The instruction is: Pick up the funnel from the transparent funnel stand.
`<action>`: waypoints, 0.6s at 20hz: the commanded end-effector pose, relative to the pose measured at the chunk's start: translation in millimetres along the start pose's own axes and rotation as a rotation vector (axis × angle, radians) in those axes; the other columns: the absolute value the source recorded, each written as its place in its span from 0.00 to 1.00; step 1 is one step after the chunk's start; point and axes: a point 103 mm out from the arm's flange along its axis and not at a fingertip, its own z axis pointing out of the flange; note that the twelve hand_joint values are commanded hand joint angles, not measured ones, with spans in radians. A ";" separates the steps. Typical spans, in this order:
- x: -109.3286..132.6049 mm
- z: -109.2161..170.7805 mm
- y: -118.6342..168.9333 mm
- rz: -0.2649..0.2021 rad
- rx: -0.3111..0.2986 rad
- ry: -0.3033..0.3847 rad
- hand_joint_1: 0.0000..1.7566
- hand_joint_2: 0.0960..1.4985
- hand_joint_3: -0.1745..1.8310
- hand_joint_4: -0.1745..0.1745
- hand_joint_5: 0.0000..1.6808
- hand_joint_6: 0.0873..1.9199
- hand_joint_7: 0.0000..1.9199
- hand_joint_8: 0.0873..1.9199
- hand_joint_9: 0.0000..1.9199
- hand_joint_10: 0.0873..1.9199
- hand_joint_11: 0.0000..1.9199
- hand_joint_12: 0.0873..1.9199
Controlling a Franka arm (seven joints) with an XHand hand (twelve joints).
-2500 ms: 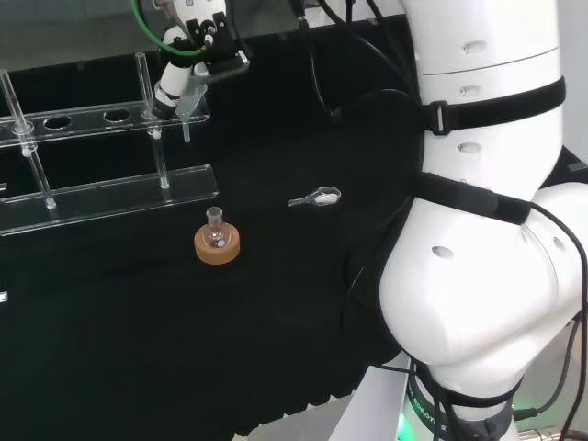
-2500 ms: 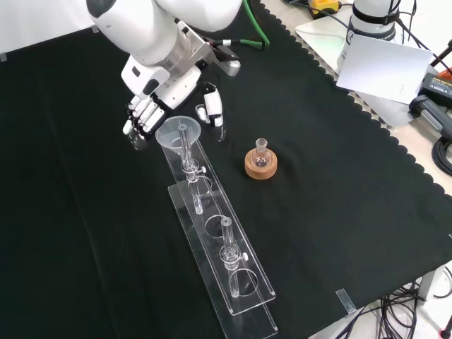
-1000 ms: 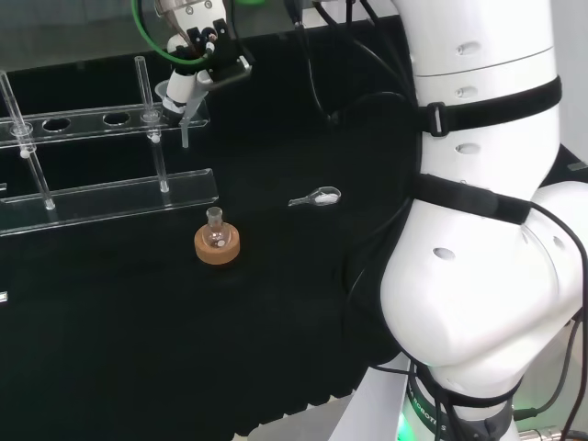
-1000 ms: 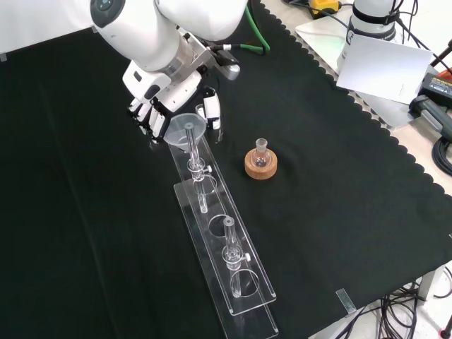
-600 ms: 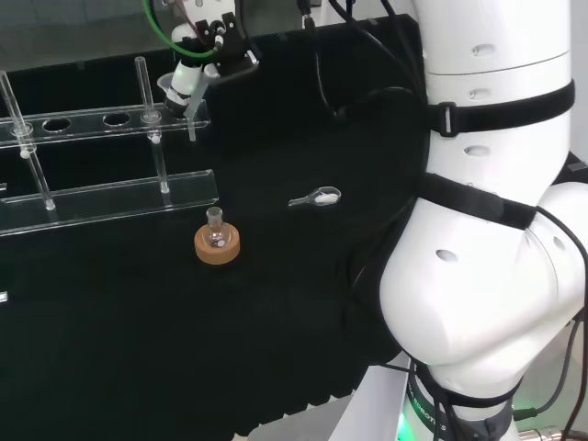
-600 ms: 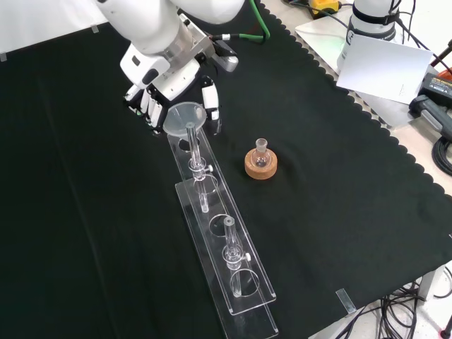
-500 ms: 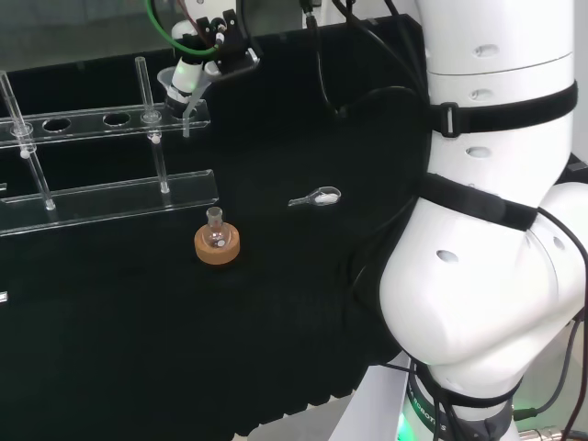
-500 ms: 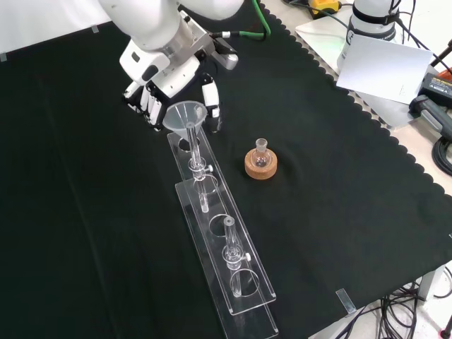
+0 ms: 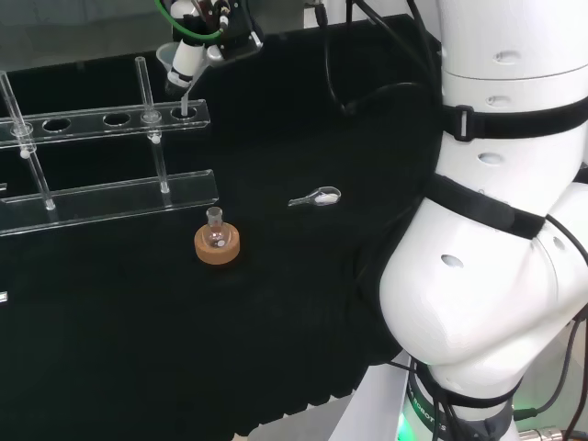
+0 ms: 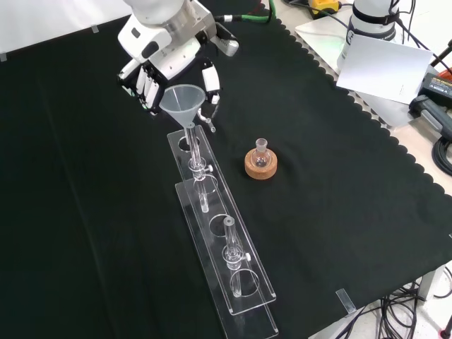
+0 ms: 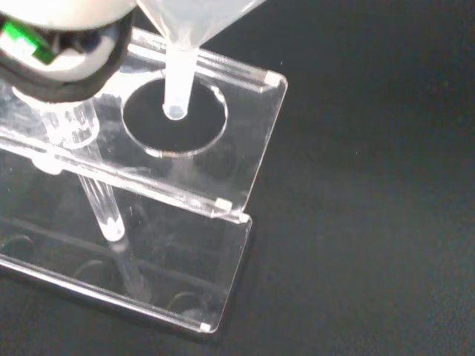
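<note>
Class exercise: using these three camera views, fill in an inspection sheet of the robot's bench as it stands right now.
Surface: black cloth, flat.
Job's things: funnel lifted, its stem tip just above the end hole of the transparent funnel stand.
Clutter: small flask on a cork ring; small scoop.
Grippers: robot hand curled round the funnel's cone.
Cables: green cable behind the hand.
Surroundings: white sheet past the cloth's edge.

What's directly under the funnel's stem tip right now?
Under the funnel, held by the hand, the wrist view shows the funnel stand and its end hole; whether the tip has cleared it is unclear.
</note>
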 end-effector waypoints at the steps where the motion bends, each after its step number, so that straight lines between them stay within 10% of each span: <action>1: 2.8 -18.4 -10.8 0.001 -0.048 -0.003 0.51 0.29 0.41 0.59 0.44 0.41 0.52 0.37 0.37 0.23 0.00 0.76; 12: 10.5 -66.4 -52.9 -0.039 -0.143 -0.013 0.51 0.28 0.44 0.58 0.44 0.41 0.52 0.37 0.38 0.22 0.00 0.73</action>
